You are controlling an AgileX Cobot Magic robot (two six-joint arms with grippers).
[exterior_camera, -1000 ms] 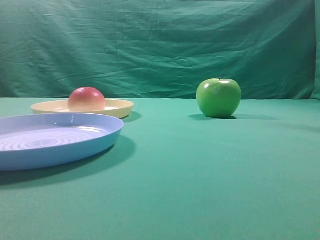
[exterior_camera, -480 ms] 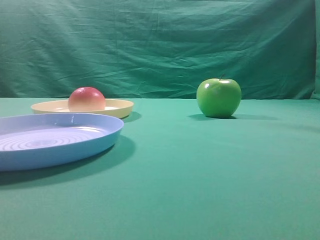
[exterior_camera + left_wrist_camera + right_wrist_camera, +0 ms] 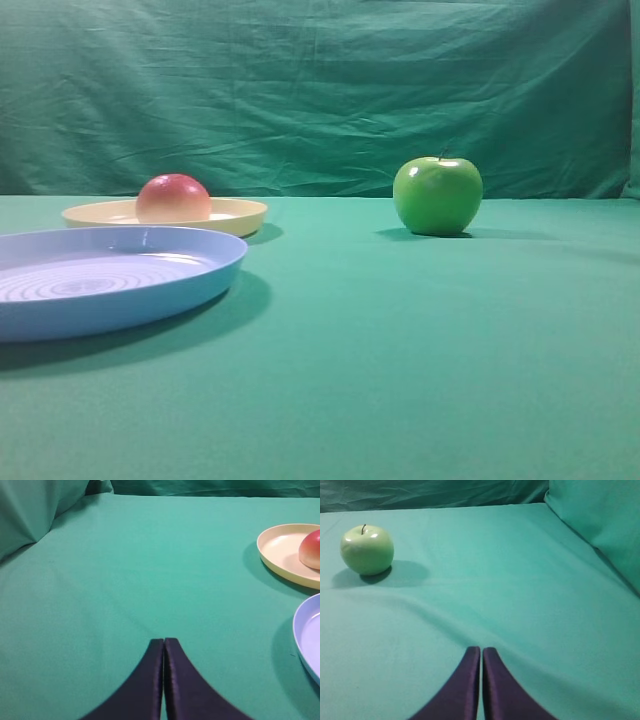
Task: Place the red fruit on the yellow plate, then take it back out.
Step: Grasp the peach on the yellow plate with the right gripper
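Nearest to me, my left gripper (image 3: 163, 641) and right gripper (image 3: 481, 650) each have fingers pressed together, gripping nothing, above the green cloth (image 3: 420, 350). Beyond lies the blue plate (image 3: 215, 270). Farther back, the red fruit (image 3: 173, 198) rests on the yellow plate (image 3: 240, 214); the green apple (image 3: 437, 195) stands well apart.

red fruit (image 3: 173, 198) shading orange-pink, pale yellow plate (image 3: 235, 214), light-blue ringed plate (image 3: 120, 275), shiny green apple (image 3: 437, 196), green cloth (image 3: 420, 340)
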